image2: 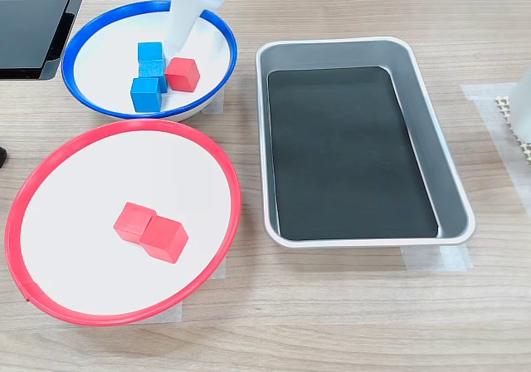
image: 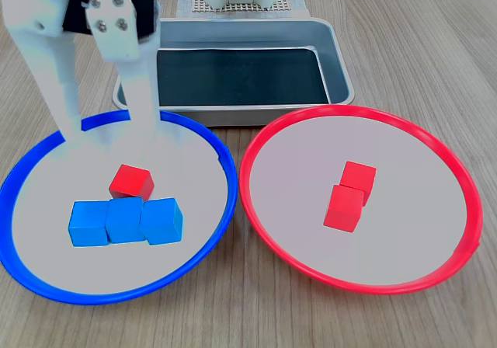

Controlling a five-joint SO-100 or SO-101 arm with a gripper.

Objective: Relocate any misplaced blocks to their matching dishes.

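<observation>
Wood-grain table (image: 435,68) carries your two plates and a grey metal tray (image: 338,60). Your end effector (image: 105,127) hangs open and empty over the far side of the blue-rimmed plate (image: 227,200). On that plate, the misplaced red cube (image: 130,182) touches three blue cubes (image: 124,220). The red-rimmed plate (image: 256,216) holds two red cubes (image: 349,194), touching.
</observation>
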